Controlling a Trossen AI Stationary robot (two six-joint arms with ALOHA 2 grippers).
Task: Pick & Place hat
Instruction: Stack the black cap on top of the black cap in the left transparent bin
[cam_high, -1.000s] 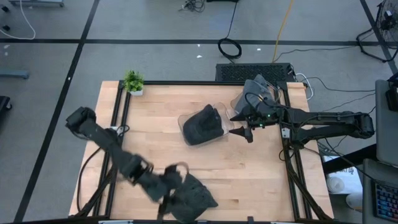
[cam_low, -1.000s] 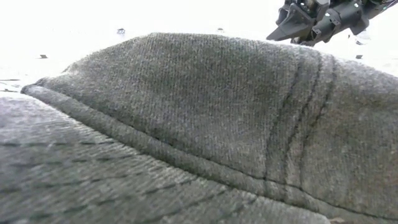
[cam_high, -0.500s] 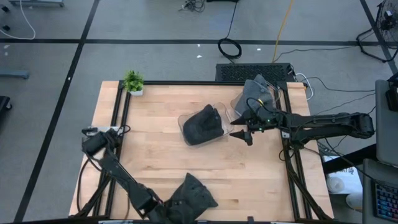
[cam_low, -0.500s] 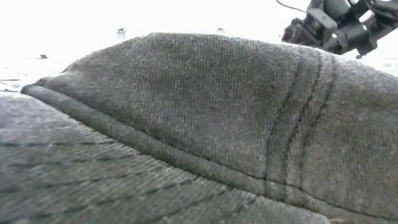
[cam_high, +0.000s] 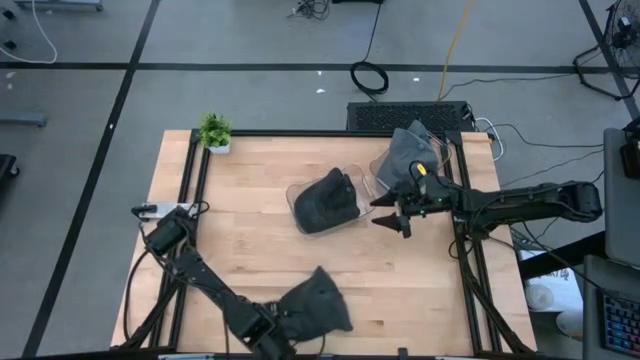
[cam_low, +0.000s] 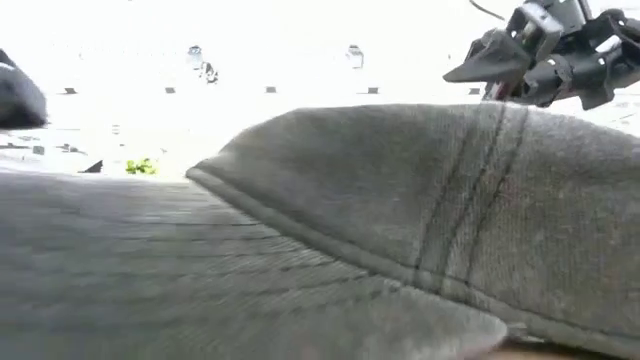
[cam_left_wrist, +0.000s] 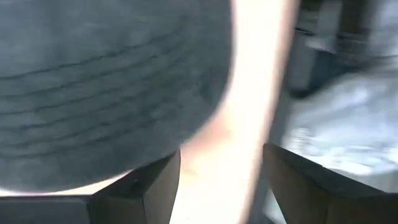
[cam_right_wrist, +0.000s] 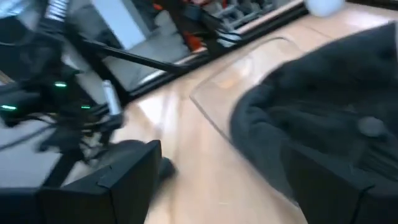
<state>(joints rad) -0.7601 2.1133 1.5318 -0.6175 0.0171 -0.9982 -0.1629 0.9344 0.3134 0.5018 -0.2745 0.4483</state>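
hat (cam_high: 315, 305) lies near tabletop (cam_high: 420, 290) front edge | left gripper (cam_high: 268, 338) beside hat, fingers apart | right gripper (cam_high: 392, 215) beside tray (cam_high: 296, 190), fingers apart | no writing legible

Matt woven cloth hat (cam_low: 400, 230) on smooth wooden table (cam_high: 400, 275).

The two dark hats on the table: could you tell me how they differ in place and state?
The middle hat sits in a clear tray; the front hat lies on bare wood at the table edge. The left gripper is beside the front one; the right gripper is beside the middle one. Both are dark fabric.
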